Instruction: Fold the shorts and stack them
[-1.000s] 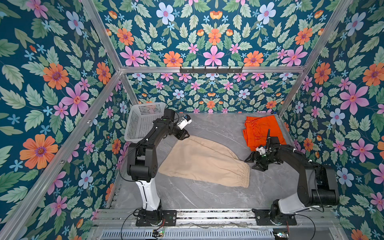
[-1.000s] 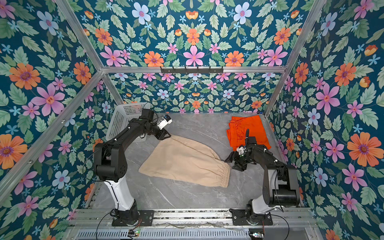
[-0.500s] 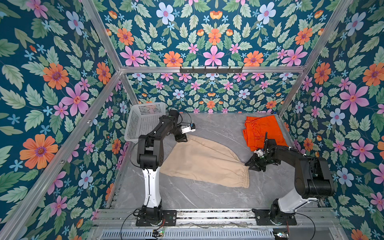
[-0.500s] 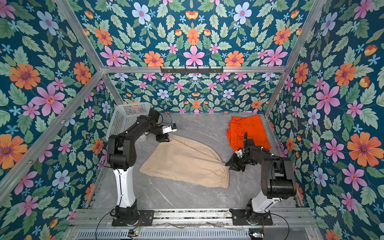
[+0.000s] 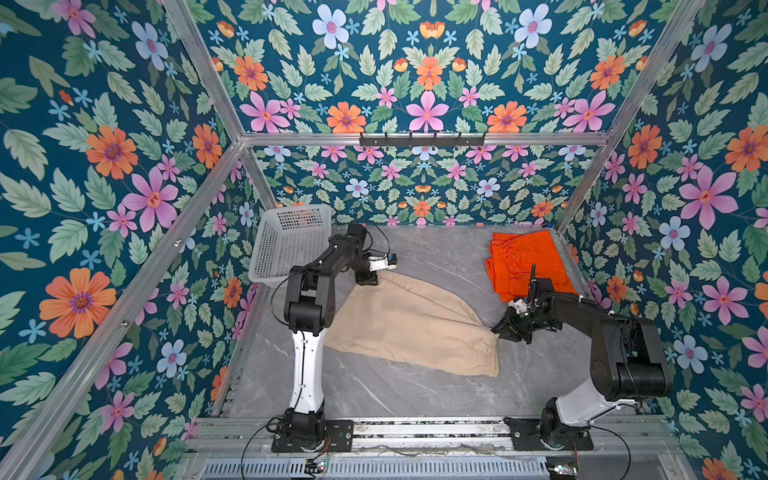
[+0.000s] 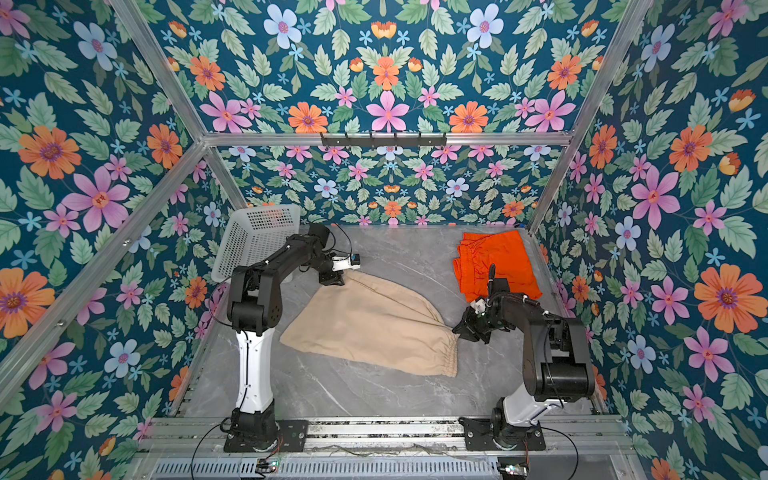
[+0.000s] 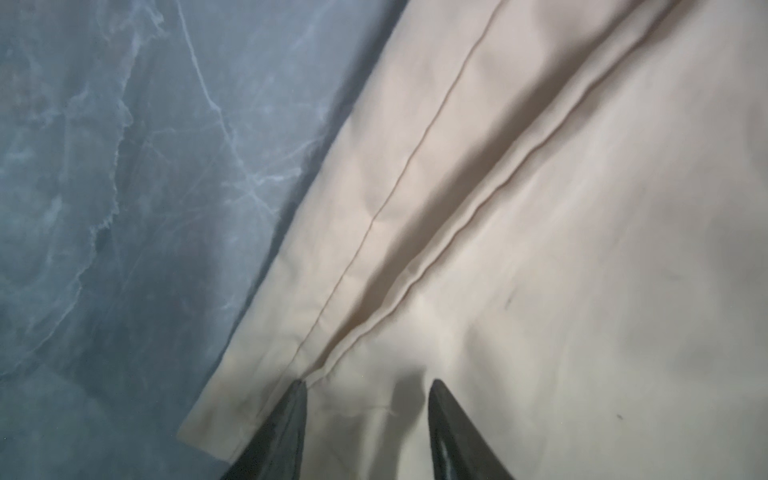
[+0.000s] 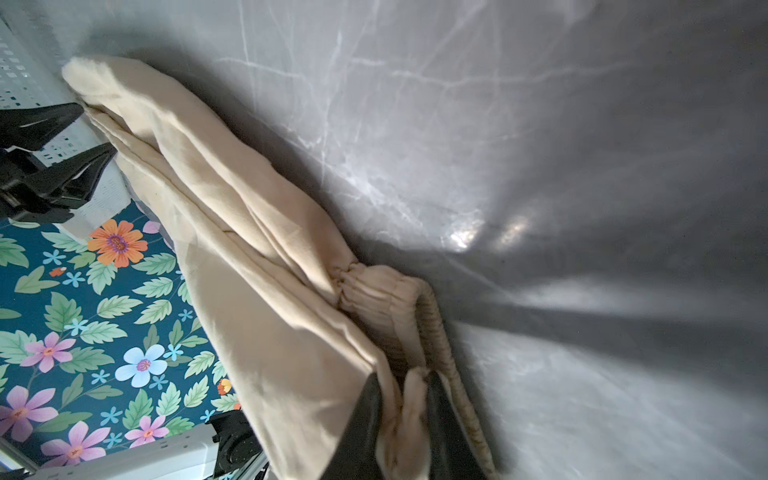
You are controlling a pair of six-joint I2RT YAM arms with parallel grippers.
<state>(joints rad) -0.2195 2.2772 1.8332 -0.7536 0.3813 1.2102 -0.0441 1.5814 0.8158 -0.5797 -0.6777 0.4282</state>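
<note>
So here's where we're at: the beige shorts, soft matte fabric with a gathered elastic waistband, lie flat in the middle of the grey marble-look tabletop. They look folded over lengthwise and run on a diagonal from the back left toward the front right. The waistband end points at the right arm, the hem end at the left one. In both top views we see the right gripper down low at the back corner of the waistband. From the right wrist camera its two black fingers are pinched together on a bunched fold of that elastic edge, so we'd call that a grip on the beige shorts. The left gripper sits at the opposite end, right by the hem corner. Its jaws stand apart with the tips down on the cloth and plain fabric showing between them, nothing pinched as far as we can tell. The bright orange shorts, thin fabric, sit folded in the back right corner, clear of the beige pair. The white perforated plastic basket is in the back left corner, just behind the left arm.
</note>
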